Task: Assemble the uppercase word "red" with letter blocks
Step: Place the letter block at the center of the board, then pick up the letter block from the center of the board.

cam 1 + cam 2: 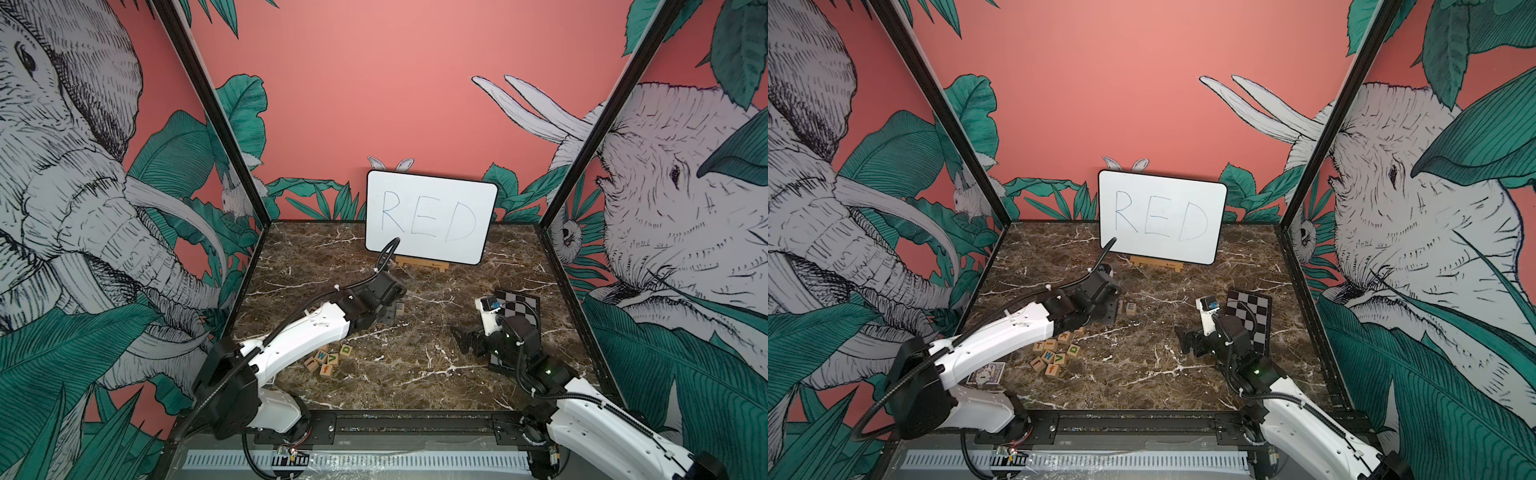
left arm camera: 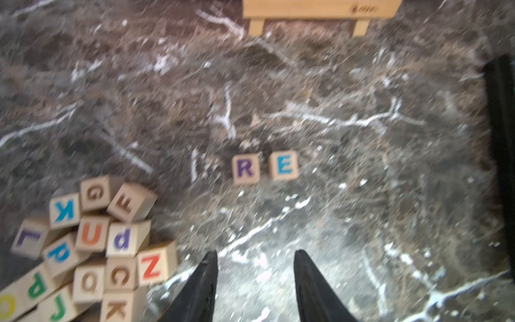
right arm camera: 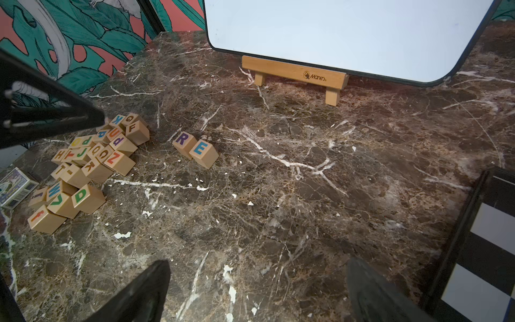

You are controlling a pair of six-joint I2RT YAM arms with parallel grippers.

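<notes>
Hovering over the brown marble-patterned desk (image 3: 306, 212), the left tool (image 2: 255, 255) holds its black prongs apart with nothing between them, as we see from its wrist camera. Ahead of it stand two small pale wooden cubes, side by side with a narrow gap: the purple R block (image 2: 245, 168) and the blue E block (image 2: 283, 165). We find the pale wooden green D block (image 3: 80, 195) lying at the edge of the jumbled heap of letter blocks (image 3: 113, 159), well apart from that pair. The right tool (image 3: 259, 262) is spread wide and empty too, near the black-and-white chequered board (image 1: 523, 301). At the back of the desk, the white board handwritten RED (image 1: 430, 216) leans on a small wooden easel (image 3: 295, 73).
</notes>
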